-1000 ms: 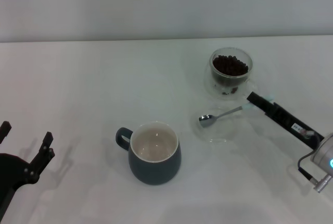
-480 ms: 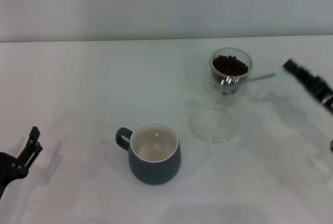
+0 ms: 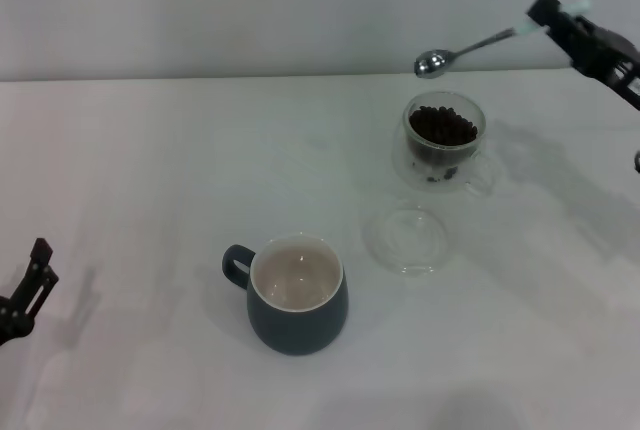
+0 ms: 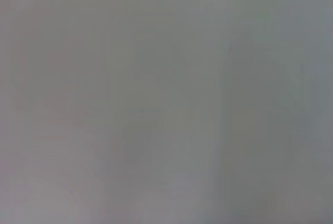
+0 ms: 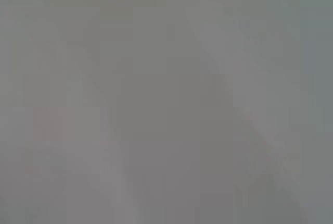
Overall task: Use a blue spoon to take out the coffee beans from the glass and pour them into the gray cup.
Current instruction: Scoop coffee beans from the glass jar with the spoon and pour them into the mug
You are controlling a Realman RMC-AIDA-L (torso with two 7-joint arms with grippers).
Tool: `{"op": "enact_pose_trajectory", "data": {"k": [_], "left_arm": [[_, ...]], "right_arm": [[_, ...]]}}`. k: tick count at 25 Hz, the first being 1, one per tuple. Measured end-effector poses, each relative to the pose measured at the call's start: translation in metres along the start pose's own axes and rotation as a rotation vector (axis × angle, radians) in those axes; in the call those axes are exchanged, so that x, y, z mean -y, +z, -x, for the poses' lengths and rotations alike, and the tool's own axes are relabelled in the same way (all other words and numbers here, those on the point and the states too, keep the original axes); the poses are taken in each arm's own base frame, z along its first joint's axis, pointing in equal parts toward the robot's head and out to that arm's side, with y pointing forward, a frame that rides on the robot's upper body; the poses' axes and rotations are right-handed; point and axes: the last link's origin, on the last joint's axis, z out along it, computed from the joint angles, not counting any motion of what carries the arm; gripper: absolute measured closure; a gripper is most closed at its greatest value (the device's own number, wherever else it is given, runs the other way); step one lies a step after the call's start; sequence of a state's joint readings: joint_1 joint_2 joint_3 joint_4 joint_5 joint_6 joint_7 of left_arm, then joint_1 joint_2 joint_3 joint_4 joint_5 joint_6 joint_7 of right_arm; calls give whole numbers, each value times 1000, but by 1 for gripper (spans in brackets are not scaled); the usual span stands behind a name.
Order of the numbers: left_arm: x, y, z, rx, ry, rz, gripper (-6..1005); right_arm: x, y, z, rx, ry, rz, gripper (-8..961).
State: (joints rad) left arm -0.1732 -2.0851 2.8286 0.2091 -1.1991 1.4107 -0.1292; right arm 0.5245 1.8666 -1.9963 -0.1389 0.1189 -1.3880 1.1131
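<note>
The glass [image 3: 444, 140] is seen standing on the white table [image 3: 150, 150] toward the right, and it is filled to roughly half its height with the coffee beans [image 3: 443, 126], a dark, nearly black heap. A few stray beans are visible lower down, inside its double wall. The gray cup [image 3: 297, 293] is placed nearer the front, well apart from the glass, with its loop handle turned to the left; only its cream-white inside is shown, with no beans in it. Between the 2 vessels, just in front of the glass, a flat clear glass dish [image 3: 407, 240] is laid, with nothing in it.

The blue spoon [image 3: 470, 51] is held up in the air above and behind the glass, its shiny metal bowl pointing left and its pale handle clamped in the right gripper [image 3: 556, 18] at the upper right. No beans can be made out in its bowl. The left gripper [image 3: 28, 290] is kept low at the left edge, and its jaws are open. Nothing but gray is given by both wrist views.
</note>
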Motion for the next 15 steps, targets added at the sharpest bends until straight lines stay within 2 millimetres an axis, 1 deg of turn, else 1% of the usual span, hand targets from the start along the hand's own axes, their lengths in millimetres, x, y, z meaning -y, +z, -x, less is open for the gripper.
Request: {"op": "enact_pose_trajectory", "data": {"k": [1,4,8,15], "left_arm": [[0,0,0,0,-1,0,106],[-1,-1,0,1,-4,-2,106],[-1,-1,0,2,-4,-2,106],[-1,3,-1,-4,-1,5,106]], "right_arm": [[2,6,2,-37,-55,8,811],[5,9,1,-67,-95,-7,811],[15,9,0,-111,-187,-55,811],[22,7,-7,-167,-251,-99,811]]}}
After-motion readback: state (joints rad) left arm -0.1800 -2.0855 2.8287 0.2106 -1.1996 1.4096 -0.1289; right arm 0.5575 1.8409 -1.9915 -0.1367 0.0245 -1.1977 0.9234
